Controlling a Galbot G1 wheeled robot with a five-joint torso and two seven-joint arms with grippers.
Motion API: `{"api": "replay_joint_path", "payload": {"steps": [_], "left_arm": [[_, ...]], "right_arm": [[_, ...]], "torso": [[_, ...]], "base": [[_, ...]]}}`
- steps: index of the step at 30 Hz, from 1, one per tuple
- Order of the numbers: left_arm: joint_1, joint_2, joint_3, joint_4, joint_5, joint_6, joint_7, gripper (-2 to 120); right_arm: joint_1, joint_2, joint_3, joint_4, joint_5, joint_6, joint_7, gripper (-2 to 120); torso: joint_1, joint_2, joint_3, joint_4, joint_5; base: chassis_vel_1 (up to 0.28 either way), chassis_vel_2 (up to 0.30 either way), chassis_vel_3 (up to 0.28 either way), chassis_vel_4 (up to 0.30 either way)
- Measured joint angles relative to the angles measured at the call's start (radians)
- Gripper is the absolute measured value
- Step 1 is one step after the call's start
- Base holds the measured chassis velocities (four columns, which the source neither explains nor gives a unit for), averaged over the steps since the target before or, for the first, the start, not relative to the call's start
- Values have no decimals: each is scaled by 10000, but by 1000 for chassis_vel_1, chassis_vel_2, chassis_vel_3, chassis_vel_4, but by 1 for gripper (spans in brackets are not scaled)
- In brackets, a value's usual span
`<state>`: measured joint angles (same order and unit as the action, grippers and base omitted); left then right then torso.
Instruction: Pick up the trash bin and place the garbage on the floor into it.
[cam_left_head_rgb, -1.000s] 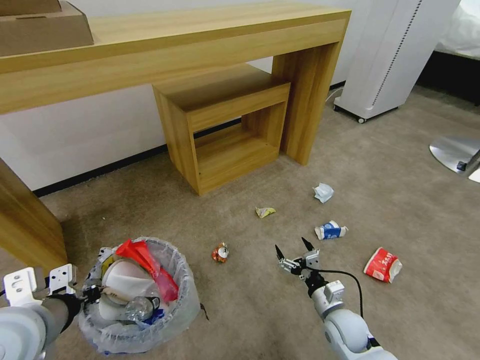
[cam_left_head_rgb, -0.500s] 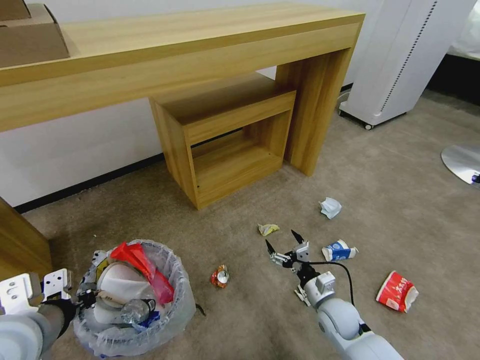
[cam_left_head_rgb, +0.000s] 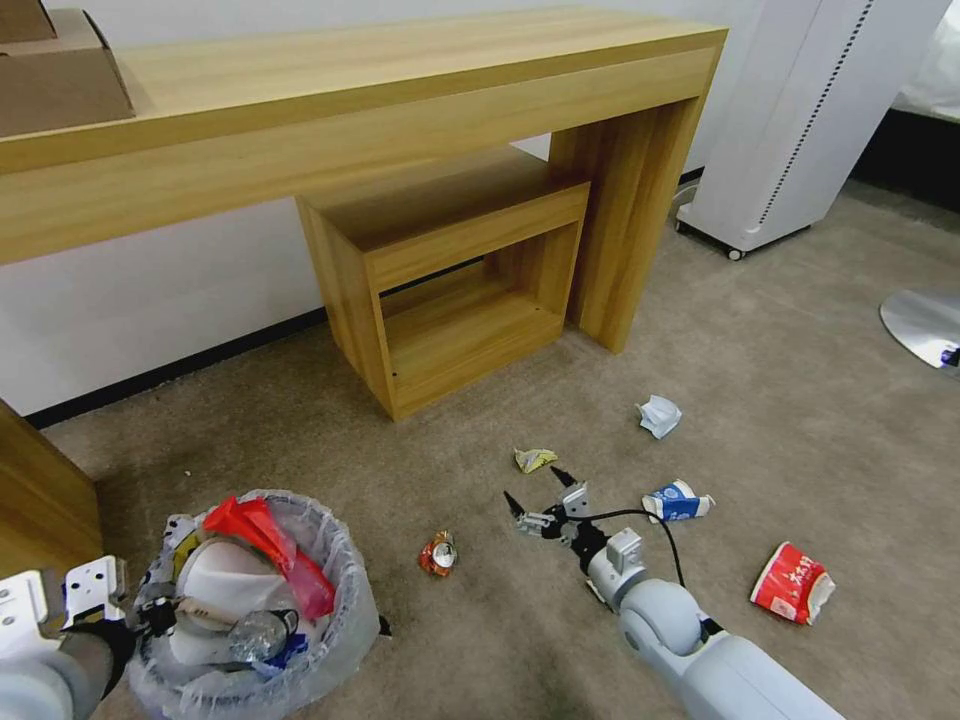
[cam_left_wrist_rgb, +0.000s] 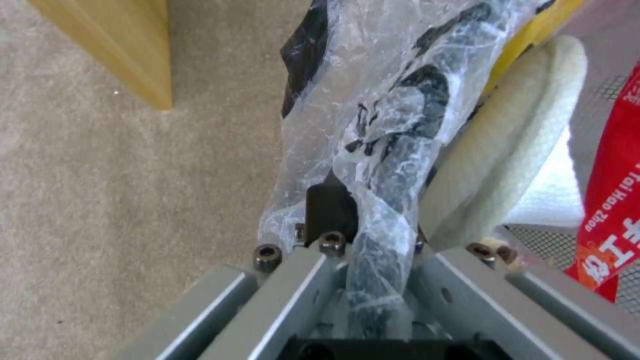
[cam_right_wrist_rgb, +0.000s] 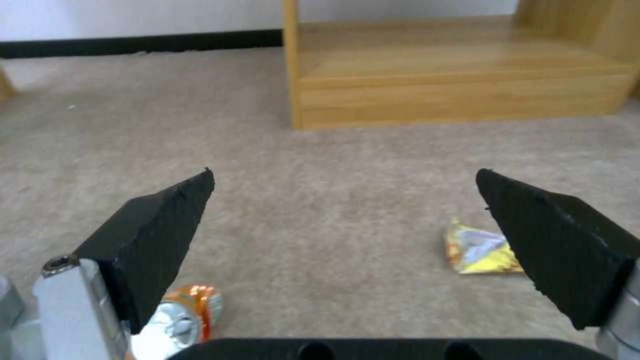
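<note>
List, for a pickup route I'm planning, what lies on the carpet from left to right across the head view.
Bag-lined round trash bin → crushed orange can → yellow wrapper → crumpled white paper → blue-white carton → red-white paper cup.

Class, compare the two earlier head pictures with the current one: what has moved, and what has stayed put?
The open right gripper has swung leftward toward the crushed can, away from the blue-white carton. The camera shifted too, mostly before the middle picture. The left gripper stays shut on the trash bin at its bagged rim. The can, carton, yellow wrapper, crumpled paper and red cup lie where they were on the floor.
</note>
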<state>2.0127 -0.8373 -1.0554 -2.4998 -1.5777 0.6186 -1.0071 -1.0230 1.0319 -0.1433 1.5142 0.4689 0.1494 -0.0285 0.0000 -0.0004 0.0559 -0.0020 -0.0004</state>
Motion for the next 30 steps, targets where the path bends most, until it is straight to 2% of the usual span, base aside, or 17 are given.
{"api": "replay_joint_path", "payload": {"steps": [7, 10, 15, 19, 22, 26, 29, 30], "left_arm": [[351, -247, -188, -1, 258, 36, 80, 0], [393, -355, -157, -2, 390, 44, 117, 0], [444, -306, -226, -8, 404, 49, 131, 0], [428, -240, -255, -8, 395, 50, 136, 0], [424, -253, -208, -9, 471, 49, 138, 0], [447, -302, -119, -8, 569, 49, 139, 0], [447, -316, -61, -8, 696, 50, 141, 0], [447, -316, -61, -8, 696, 50, 141, 0]], "right_arm": [[540, -36, -832, -384, 256, -555, 512, 100], [827, 130, -1238, -688, 766, -1298, 596, 100], [1142, 339, -1736, -780, 1070, -2003, 788, 100], [1657, 814, -2421, -861, 1514, -2710, 1410, 100], [2319, 1260, -2879, -1129, 2066, -3117, 1705, 100], [2787, 1422, -3136, -1234, 2660, -3577, 2043, 100], [3502, 1475, -3530, -1241, 3860, -4850, 2777, 100], [3502, 1475, -3530, -1241, 3860, -4850, 2777, 100]], "torso": [[0, 0, 0, 0, 1], [0, 0, 1, 0, 0], [0, -1, 1, -1, 0], [0, 0, 1, 0, 0], [0, -1, 2, 0, -1], [0, -1, 1, 1, 1], [0, 0, 2, 1, -1], [0, 0, 2, 1, -1]], "base": [[0, 0, 0, 0], [0, 0, 0, 0], [0, 0, 0, 0], [0, 0, 0, 0], [0, 0, 0, 0], [0, 0, 0, 0], [0, 0, 0, 0], [0, 0, 0, 0]]}}
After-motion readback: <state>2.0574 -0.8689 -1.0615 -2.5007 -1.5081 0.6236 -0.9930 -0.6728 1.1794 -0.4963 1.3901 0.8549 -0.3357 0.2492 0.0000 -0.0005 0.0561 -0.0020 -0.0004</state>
